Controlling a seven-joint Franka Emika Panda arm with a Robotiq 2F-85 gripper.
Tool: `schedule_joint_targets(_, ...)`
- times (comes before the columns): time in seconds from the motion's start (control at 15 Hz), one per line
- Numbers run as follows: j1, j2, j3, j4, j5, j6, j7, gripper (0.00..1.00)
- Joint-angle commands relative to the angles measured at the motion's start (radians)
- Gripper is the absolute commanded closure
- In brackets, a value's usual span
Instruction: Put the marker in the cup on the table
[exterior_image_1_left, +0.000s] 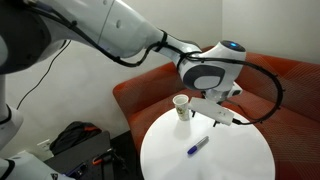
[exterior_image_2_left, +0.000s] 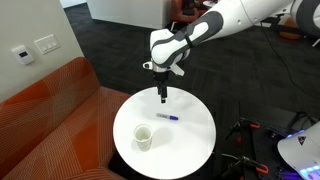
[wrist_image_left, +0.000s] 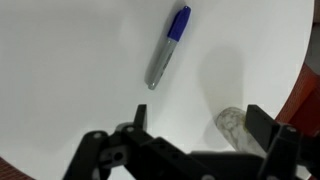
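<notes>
The blue marker (exterior_image_1_left: 197, 146) (exterior_image_2_left: 168, 116) lies flat on the round white table (exterior_image_1_left: 235, 160) (exterior_image_2_left: 185, 145). In the wrist view the marker (wrist_image_left: 168, 47) lies ahead of the jaws with its blue cap pointing away. The white paper cup (exterior_image_1_left: 182, 106) (exterior_image_2_left: 143, 136) stands upright, apart from the marker. In the wrist view the cup (wrist_image_left: 232, 124) shows close to one finger. My gripper (exterior_image_1_left: 222, 115) (exterior_image_2_left: 163, 97) (wrist_image_left: 198, 125) hovers above the table near the marker. It is open and empty.
A red-brown curved sofa (exterior_image_1_left: 150, 90) (exterior_image_2_left: 50, 110) wraps round the table's edge. A black bag and gear (exterior_image_1_left: 80, 145) sit at a black stand beside it. Dark carpet (exterior_image_2_left: 120, 40) surrounds the table. The table's edge (wrist_image_left: 300, 70) is near the cup.
</notes>
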Motion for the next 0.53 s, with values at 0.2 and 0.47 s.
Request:
schedule_joint_targets(0.2, -0.012, -0.086, 0.011, -0.095, -0.006, 0.026, 0.005, 0.00)
schedule_joint_targets(0.47, -0.012, -0.091, 0.011, -0.108, -0.006, 0.033, 0.005, 0.00)
